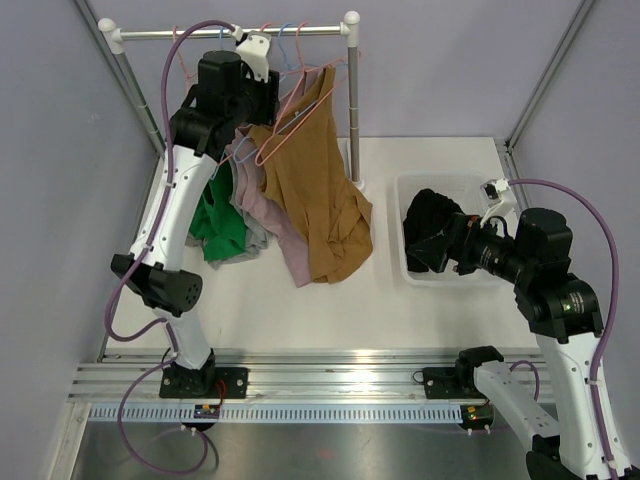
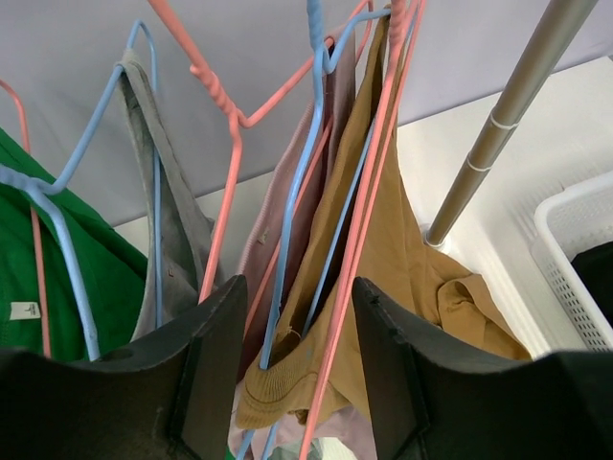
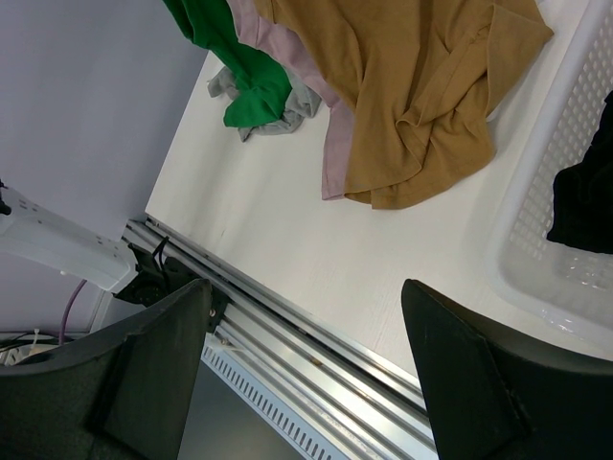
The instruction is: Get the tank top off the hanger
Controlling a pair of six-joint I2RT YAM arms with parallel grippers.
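Observation:
The brown tank top (image 1: pixel 320 200) hangs on the rack from a blue wire hanger, its hem bunched on the table. My left gripper (image 1: pixel 262 100) is raised at the hangers. In the left wrist view its open jaws (image 2: pixel 299 287) straddle a pink hanger (image 2: pixel 369 220), the blue hanger (image 2: pixel 297 211) and a folded strap of the tank top (image 2: pixel 402 259), with gaps on both sides. My right gripper (image 1: pixel 432 250) hovers open and empty (image 3: pixel 306 287) over the table's right side. The tank top (image 3: pixel 412 86) shows at the top of its view.
A rail (image 1: pixel 230 33) on a post (image 1: pixel 352 100) carries green (image 1: pixel 220 220), mauve (image 1: pixel 265 210) and grey (image 2: pixel 172 230) garments on other hangers. A white basket (image 1: pixel 400 230) at the right holds a black garment (image 1: pixel 430 215). Metal tracks run along the near edge (image 3: pixel 316 335).

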